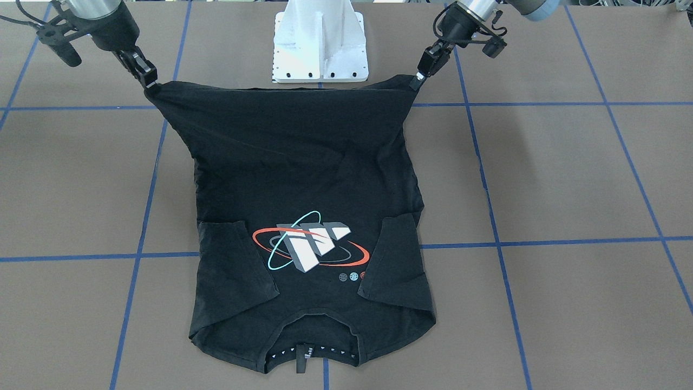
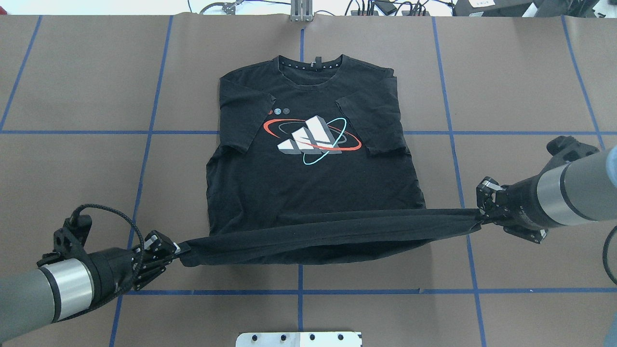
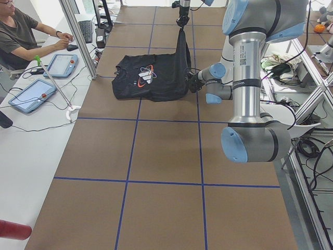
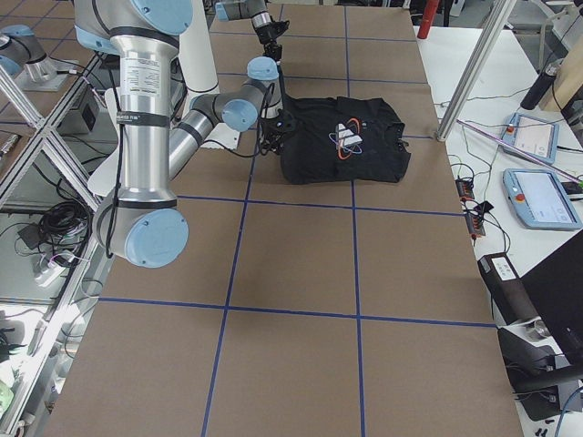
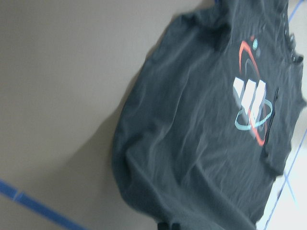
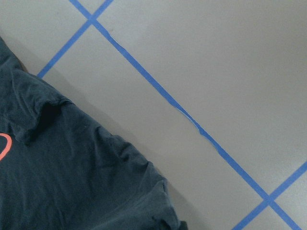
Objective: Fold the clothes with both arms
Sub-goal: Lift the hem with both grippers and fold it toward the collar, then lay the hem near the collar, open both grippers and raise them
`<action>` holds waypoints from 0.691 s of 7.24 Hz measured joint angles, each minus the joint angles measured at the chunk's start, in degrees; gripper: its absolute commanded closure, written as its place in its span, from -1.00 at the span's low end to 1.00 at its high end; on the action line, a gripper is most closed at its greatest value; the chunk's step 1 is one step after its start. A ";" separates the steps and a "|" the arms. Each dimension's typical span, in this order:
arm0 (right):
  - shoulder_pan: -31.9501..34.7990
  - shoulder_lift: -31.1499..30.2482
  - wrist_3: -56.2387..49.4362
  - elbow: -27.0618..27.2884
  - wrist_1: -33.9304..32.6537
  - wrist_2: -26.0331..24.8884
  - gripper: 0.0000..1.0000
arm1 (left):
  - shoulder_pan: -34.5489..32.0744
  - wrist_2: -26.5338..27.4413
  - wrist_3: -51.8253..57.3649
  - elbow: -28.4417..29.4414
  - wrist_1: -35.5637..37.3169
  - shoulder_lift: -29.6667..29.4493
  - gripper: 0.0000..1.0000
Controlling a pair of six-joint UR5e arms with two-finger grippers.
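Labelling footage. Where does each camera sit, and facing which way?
Left side: left end, along table; left arm nearest.
Right side: right end; right arm nearest.
Overhead: behind pedestal, facing forward-down; both arms.
Front: opposite, facing pedestal; left gripper, right gripper.
Left wrist: graphic; body unclear.
Right wrist: shirt edge, tape; no body.
All share the shirt.

The T-shirt (image 5: pixel 192 143) looks blurred in the left wrist view.

One black T-shirt (image 2: pixel 308 188), two robot arms, left arm (image 2: pixel 24 299) and right arm (image 2: pixel 585 183), two grippers, left gripper (image 2: pixel 179 249) and right gripper (image 2: pixel 482 218), one white pedestal (image 1: pixel 319 49), one seated person (image 3: pixel 21 36), two tablets (image 3: pixel 61 65) (image 3: pixel 32 95).
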 measured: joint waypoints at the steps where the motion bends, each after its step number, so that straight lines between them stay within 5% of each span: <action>1: 2.07 5.28 -2.37 -3.12 -4.19 0.24 1.00 | -4.32 -4.07 -0.28 0.50 1.42 -0.54 1.00; 3: 6.03 13.51 -7.80 -13.08 -6.59 0.33 1.00 | -12.35 -12.10 0.07 5.63 3.49 -7.22 1.00; 5: 9.54 19.32 -12.67 -22.27 -6.68 0.34 1.00 | -20.36 -17.83 1.89 16.54 6.21 -20.11 1.00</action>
